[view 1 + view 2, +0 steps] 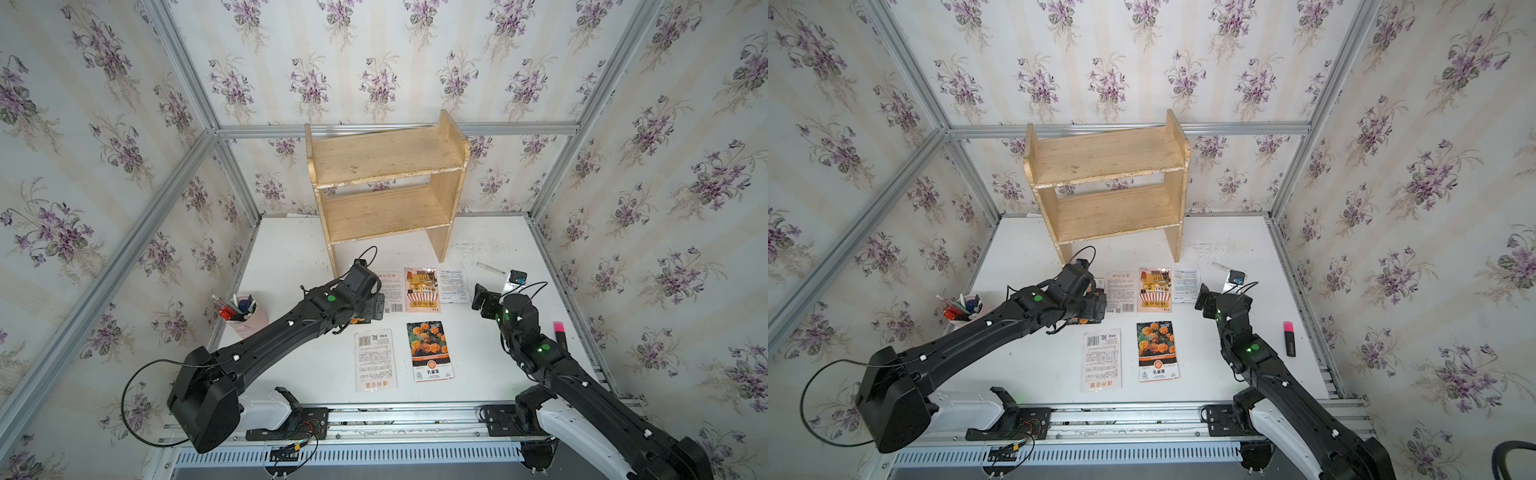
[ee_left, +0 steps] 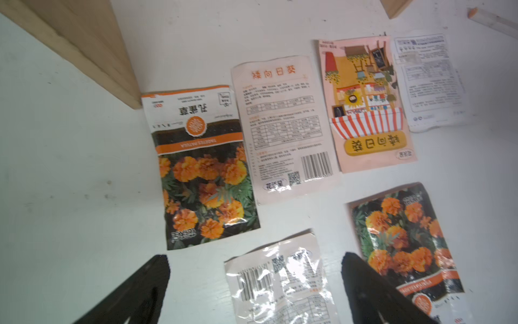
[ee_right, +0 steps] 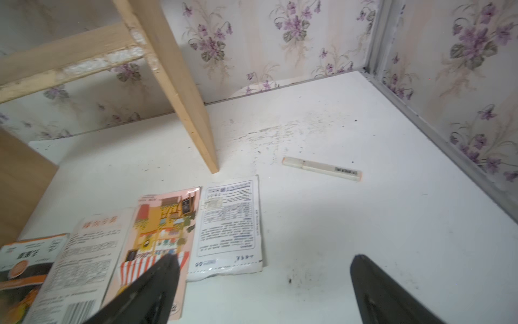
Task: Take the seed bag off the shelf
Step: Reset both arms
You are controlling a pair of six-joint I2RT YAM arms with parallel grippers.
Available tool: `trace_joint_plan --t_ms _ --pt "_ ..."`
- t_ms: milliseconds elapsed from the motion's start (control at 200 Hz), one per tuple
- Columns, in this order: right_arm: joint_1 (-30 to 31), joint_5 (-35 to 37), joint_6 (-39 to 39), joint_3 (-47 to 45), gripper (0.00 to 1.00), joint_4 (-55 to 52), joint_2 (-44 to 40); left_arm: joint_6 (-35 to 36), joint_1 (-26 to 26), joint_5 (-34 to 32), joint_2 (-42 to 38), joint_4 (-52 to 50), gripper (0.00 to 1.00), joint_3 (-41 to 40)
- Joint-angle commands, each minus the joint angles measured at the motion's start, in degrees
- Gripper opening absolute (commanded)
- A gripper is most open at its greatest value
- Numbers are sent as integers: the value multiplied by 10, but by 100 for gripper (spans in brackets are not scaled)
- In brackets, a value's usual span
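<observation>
A pink pen cup [image 1: 245,316] stands at the left edge of the white table [image 1: 291,257] in both top views. Right of it, left of centre, the left gripper [image 1: 376,308] hangs low over the table, just in front of the left foot of the shelf [image 1: 386,187], which fills the upper middle of the frame.

The left gripper's jaws are spread wide and grasp nothing. In the left wrist view its two black fingers [image 2: 134,289] sit at the bottom of the frame. Between them only the table and a barcode-side white bag [image 2: 280,283] show, and that bag lies flat underneath.

The marigold seed bag [image 2: 201,168] lies flat on the table, off the shelf. It sits in the middle of that frame, beyond the fingertips and clear of them, with one corner just beside the shelf's foot. In a top view only an orange sliver of it shows under the gripper.

To its right, in a row, lie a text-side white bag [image 1: 388,293], a pink sunflower bag [image 1: 422,289] and a small white bag [image 1: 454,284]. A second marigold bag [image 1: 430,351] lies lower in the frame.

Further right, the right gripper [image 1: 482,299] is also wide apart and empty, near the small white bag but not touching it. A white marker [image 3: 322,168] lies beyond it, and a pink highlighter [image 1: 559,332] lies near the right edge.
</observation>
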Motion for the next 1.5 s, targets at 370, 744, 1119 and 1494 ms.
trace_joint_plan --t_ms 370,744,1119,1494 --pt "-138 -76 -153 -49 100 369 202 136 183 -110 -100 186 100 -135" --pt "-156 -145 -196 -39 100 531 351 265 272 -69 -142 431 100 -279" --pt "-178 -196 -190 -92 100 667 400 327 323 25 -32 684 100 -348" --pt "-190 -180 -168 -74 100 632 401 335 349 85 93 756 100 -324"
